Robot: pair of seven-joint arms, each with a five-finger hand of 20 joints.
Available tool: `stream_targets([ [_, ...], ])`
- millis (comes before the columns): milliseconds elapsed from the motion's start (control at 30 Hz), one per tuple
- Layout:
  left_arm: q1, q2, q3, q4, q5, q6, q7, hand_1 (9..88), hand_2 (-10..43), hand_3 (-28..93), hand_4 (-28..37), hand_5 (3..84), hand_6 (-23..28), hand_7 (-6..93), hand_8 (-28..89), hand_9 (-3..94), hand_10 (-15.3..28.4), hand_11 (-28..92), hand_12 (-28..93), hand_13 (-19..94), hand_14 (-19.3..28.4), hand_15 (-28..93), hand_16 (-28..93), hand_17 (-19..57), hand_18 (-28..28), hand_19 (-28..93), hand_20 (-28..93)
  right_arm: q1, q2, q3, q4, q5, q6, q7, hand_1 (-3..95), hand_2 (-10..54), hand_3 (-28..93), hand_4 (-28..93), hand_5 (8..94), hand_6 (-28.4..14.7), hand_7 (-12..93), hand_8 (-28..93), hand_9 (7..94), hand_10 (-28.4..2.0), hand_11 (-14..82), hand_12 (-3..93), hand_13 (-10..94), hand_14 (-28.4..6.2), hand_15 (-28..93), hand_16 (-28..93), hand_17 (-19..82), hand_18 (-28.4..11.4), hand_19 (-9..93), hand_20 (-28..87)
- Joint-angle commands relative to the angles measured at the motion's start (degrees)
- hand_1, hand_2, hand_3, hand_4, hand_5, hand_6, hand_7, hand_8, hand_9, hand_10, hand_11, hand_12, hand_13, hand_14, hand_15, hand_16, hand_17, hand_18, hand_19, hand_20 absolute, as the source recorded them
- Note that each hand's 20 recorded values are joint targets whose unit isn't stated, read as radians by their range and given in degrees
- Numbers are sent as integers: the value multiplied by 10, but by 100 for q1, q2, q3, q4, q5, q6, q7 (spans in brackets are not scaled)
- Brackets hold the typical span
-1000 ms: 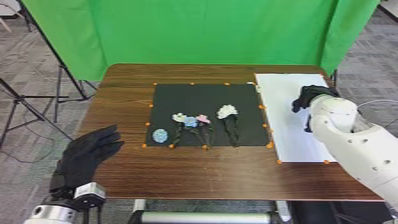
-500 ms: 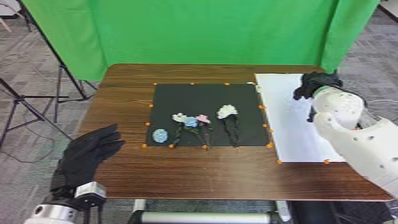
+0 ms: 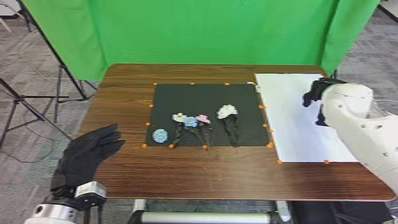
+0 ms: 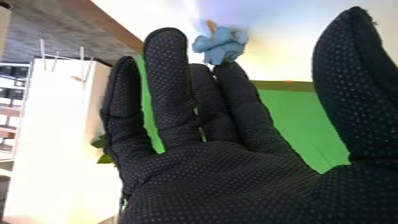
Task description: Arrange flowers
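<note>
Right hand [image 4: 222, 175], open and relaxed, is over the white sheet [image 3: 293, 125]; a blue flower [image 4: 220, 46] shows just beyond its fingertips, against the sheet. Which way its stem runs, I cannot tell. This hand looks the nearer one.

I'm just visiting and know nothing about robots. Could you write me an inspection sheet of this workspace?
Surface: brown wooden table with a black mat and, to its right, a white sheet.
Job's things: on the mat, a light-blue oval piece, a group of small white, blue and pink flowers, and a larger white flower; in the wrist view, a blue flower by the right fingertips, contact unclear.
Clutter: small orange markers around mat and sheet.
Hands: left hand at the near left, open; right hand over the sheet, open.
Cables: dark ones at the left wrist.
Surroundings: green backdrop, tripod stand, grey carpet.
</note>
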State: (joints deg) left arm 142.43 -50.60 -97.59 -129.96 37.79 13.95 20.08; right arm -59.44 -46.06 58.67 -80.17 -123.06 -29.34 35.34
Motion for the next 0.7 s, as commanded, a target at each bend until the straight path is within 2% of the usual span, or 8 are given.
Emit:
stream_targets([
  [33, -16, -13, 26, 11, -19, -22, 8, 280, 50, 795, -162, 452, 136, 173, -96, 380, 220, 346, 93, 271, 284, 650, -149, -91, 230, 609, 119, -115, -86, -66, -6, -201, 135, -30, 245, -54, 895, -282, 347, -64, 180, -133, 365, -110, 83, 137, 435, -163, 795, 124, 120, -247, 744, 400],
  [300, -54, -68, 24, 18, 18, -64, -50, 280, 51, 794, -162, 452, 137, 173, -96, 380, 220, 345, 93, 271, 284, 650, -148, -92, 231, 609, 119, -250, -79, -32, 29, -149, 413, 43, 272, -62, 890, -282, 444, -44, 220, -150, 478, -107, 125, 136, 468, -142, 790, 136, 135, -238, 753, 396],
  [533, -38, -90, 10, 10, 38, -62, -37, 280, 51, 794, -162, 452, 136, 173, -96, 381, 220, 344, 93, 271, 284, 649, -148, -91, 231, 609, 119, -316, -61, 29, 88, -290, 538, -18, 328, -89, 882, -282, 506, -27, 262, -165, 558, -108, 177, 145, 519, -119, 794, 160, 155, -230, 768, 395],
  [567, -49, -88, 17, 12, 38, -65, -40, 280, 51, 795, -163, 452, 136, 173, -96, 381, 220, 344, 93, 271, 284, 649, -148, -91, 231, 609, 119, -377, -71, 147, 42, -292, 292, -21, 339, -92, 882, -282, 509, -26, 269, -168, 567, -107, 190, 148, 524, -116, 795, 165, 158, -230, 770, 394],
  [667, -61, -104, 18, 22, 54, -95, -62, 280, 51, 794, -163, 452, 136, 173, -96, 380, 219, 345, 93, 271, 284, 649, -149, -92, 231, 609, 119, -461, -92, 256, 31, -364, 81, -2, 366, -95, 879, -282, 513, -28, 282, -169, 585, -102, 233, 154, 543, -105, 796, 175, 168, -227, 777, 394],
  [700, -78, -124, 15, 28, 62, -114, -90, 280, 51, 795, -163, 452, 136, 173, -96, 380, 220, 345, 93, 271, 284, 649, -149, -92, 231, 609, 119, -532, -86, 326, 23, -491, 84, -115, 376, -95, 880, -282, 514, -33, 284, -168, 595, -117, 245, 156, 549, -101, 796, 177, 173, -228, 781, 395],
])
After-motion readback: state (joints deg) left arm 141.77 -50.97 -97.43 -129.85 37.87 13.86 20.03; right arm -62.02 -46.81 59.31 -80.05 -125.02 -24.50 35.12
